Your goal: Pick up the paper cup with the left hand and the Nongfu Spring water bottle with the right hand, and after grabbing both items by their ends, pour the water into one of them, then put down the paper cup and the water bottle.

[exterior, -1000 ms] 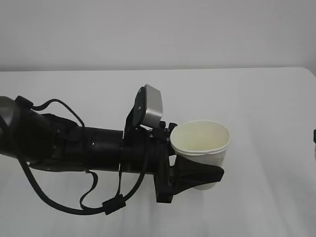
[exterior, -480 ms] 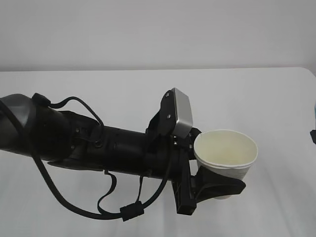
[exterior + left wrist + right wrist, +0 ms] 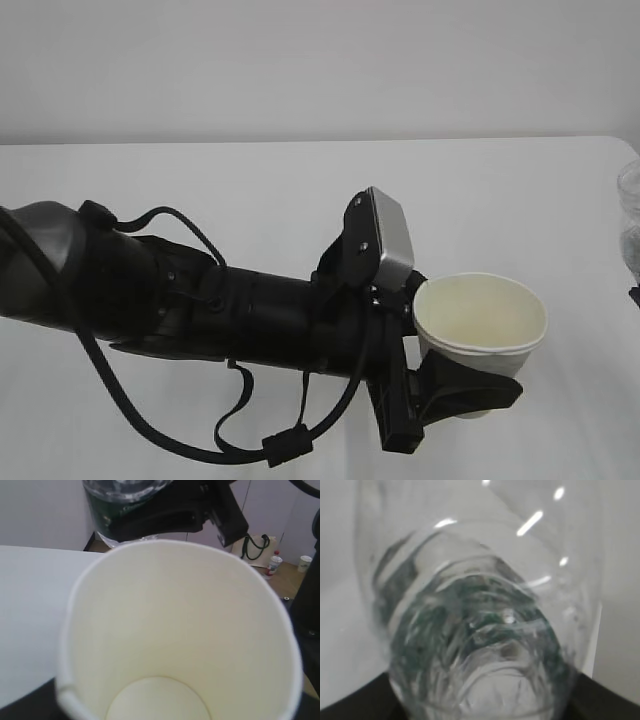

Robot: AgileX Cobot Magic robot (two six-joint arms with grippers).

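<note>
The white paper cup [image 3: 482, 325] hangs upright over the table, right of centre. My left gripper [image 3: 468, 388] is part open around its lower end, a black finger wrapping the base. The cup's cream inside [image 3: 175, 630] fills the left wrist view and looks dry. The clear ribbed Nongfu Spring water bottle [image 3: 631, 215] shows at the exterior view's right edge. Its green label [image 3: 106, 511] sits just beyond the cup's far rim, with my right gripper [image 3: 147, 522] shut around it. The bottle [image 3: 475, 630] fills the right wrist view; I cannot tell whether there is water in it.
The white table [image 3: 200, 190] runs back to a plain pale wall. Past the table's far edge, the left wrist view shows floor with a bag [image 3: 256, 544], a small bottle [image 3: 273, 562] and a cup [image 3: 305, 562]. Loose black cables [image 3: 240, 440] hang under the left arm.
The left arm has carried the cup to the right and lower in the exterior view. The bottle has come into view at the right edge. Both grips are unchanged.
</note>
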